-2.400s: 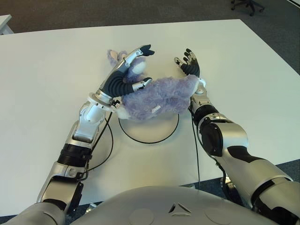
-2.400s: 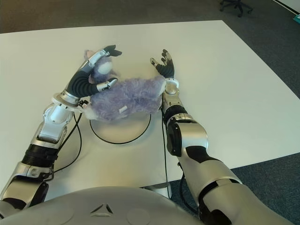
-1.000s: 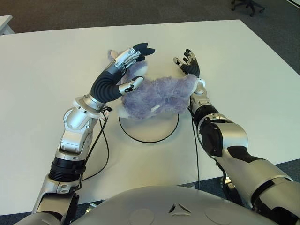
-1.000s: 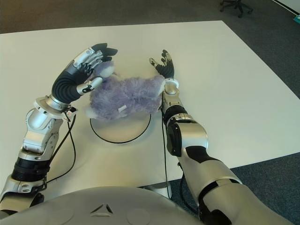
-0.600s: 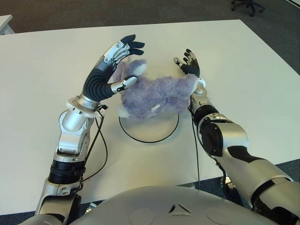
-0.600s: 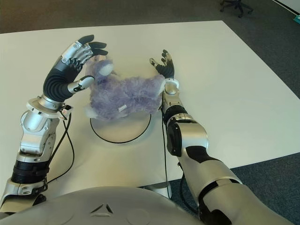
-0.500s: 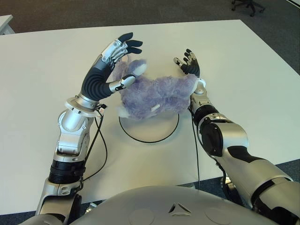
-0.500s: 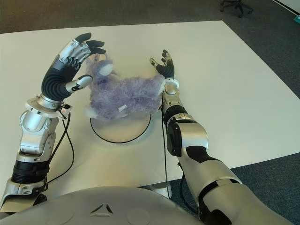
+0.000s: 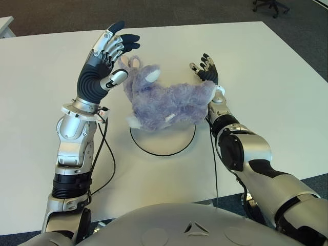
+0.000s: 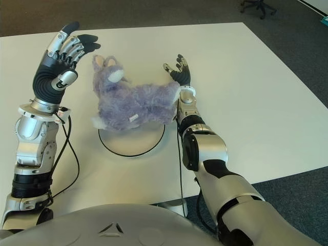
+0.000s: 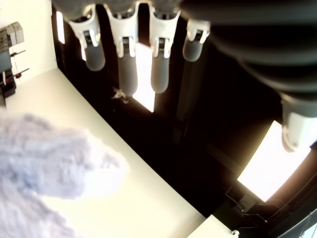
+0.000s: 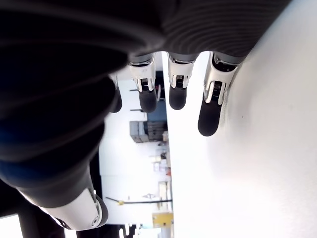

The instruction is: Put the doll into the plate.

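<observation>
A fluffy purple doll (image 9: 164, 100) lies across the far half of the round white plate (image 9: 163, 144), its head with white-tipped ears towards the left. My left hand (image 9: 109, 51) is raised above the table to the left of the doll's head, fingers spread, holding nothing. In the left wrist view the doll (image 11: 44, 173) shows below the open fingers (image 11: 126, 59), apart from them. My right hand (image 9: 206, 70) sits at the doll's right end, fingers extended over the table and empty.
The white table (image 9: 266, 87) stretches wide on both sides of the plate. A black cable (image 9: 105, 164) hangs from my left arm over the table. Dark carpet and an office chair base (image 9: 270, 6) lie beyond the far edge.
My left hand has let go of the doll's head and lifted up and to the left. The doll stays on the plate. The right hand has not moved.
</observation>
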{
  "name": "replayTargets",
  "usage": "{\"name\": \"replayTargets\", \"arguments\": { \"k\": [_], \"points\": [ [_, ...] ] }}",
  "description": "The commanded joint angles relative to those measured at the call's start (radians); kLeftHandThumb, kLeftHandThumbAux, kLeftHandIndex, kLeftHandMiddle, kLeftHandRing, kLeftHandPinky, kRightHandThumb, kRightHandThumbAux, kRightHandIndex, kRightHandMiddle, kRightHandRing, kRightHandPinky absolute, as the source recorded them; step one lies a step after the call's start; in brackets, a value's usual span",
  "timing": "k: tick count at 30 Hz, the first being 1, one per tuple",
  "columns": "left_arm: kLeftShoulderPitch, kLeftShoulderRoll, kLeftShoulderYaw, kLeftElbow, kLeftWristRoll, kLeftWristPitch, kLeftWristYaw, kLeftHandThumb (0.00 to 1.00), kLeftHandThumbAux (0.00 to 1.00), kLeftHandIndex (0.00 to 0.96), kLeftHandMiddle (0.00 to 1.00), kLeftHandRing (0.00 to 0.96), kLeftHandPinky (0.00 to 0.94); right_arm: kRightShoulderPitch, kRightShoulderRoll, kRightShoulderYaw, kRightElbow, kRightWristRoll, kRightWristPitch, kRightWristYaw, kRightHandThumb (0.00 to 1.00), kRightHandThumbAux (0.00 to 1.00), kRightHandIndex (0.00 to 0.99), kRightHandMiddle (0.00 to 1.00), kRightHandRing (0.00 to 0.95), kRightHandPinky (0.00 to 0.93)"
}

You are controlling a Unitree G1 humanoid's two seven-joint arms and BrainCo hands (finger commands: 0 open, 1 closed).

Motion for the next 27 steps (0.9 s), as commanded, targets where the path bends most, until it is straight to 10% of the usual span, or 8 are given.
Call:
{"name": "replayTargets", "arguments": {
  "k": [1, 15, 27],
  "points": [
    [-0.074, -0.008, 0.026, 0.062, -0.014, -0.009, 0.011, 0.091, 0.466, 0.047, 0.259, 0.281, 0.253, 0.051, 0.013, -0.001, 0.040, 0.004, 0.058, 0.001, 0.352, 0.787, 0.059, 0.005, 0.000, 0.000],
    [-0.102, 0.024, 0.073, 0.172, 0.019, -0.205, -0.037, 0.087, 0.369, 0.001, 0.159, 0.172, 0.139, 0.051, 0.015, -0.011, 0.039, 0.011, 0.055, 0.002, 0.408, 0.784, 0.072, 0.004, 0.000, 0.000],
    [-0.123, 0.043, 0.101, 0.164, -0.122, 0.055, -0.019, 0.169, 0.553, 0.052, 0.194, 0.216, 0.274, 0.051, 0.016, -0.005, 0.040, 0.005, 0.058, -0.005, 0.355, 0.776, 0.063, 0.002, 0.000, 0.000]
  ]
}}
